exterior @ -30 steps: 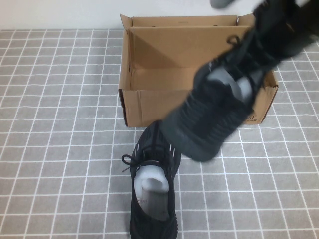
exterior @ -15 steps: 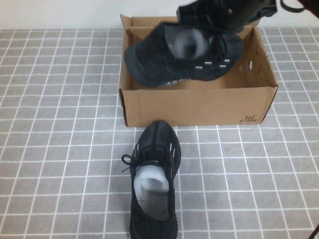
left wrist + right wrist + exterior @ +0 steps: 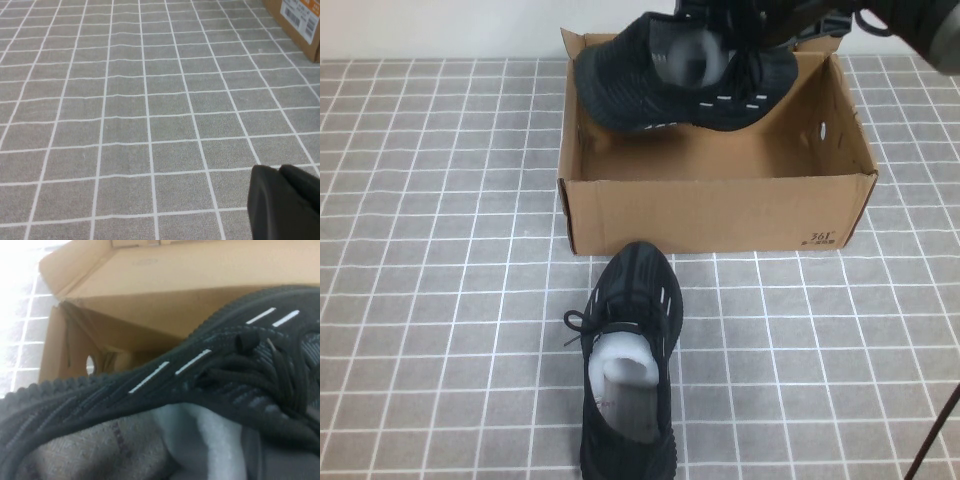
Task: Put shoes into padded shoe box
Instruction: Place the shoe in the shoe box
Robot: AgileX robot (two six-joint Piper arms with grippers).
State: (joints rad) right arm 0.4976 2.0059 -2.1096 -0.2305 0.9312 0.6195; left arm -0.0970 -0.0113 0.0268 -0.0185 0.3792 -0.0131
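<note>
One black knit sneaker [image 3: 685, 75] with white paper stuffing hangs tilted on its side over the back half of the open brown cardboard shoe box [image 3: 720, 212]. My right gripper [image 3: 752, 28] is shut on it near the laces at the top of the high view. The right wrist view is filled by this shoe [image 3: 210, 375] with the box's inside [image 3: 175, 285] behind it. The second sneaker [image 3: 630, 375] lies on the table in front of the box, toe towards it. My left gripper [image 3: 284, 199] is shut and empty, low over the tiled cloth, out of the high view.
The table is covered by a grey cloth with a white grid [image 3: 440, 300]. A box corner with an orange-edged label [image 3: 300, 20] shows far off in the left wrist view. A thin black cable [image 3: 935, 435] crosses the high view's lower right corner.
My right gripper has carried the sneaker from in front of the box's right side back over the box; in the last half second it shifted a little farther back.
</note>
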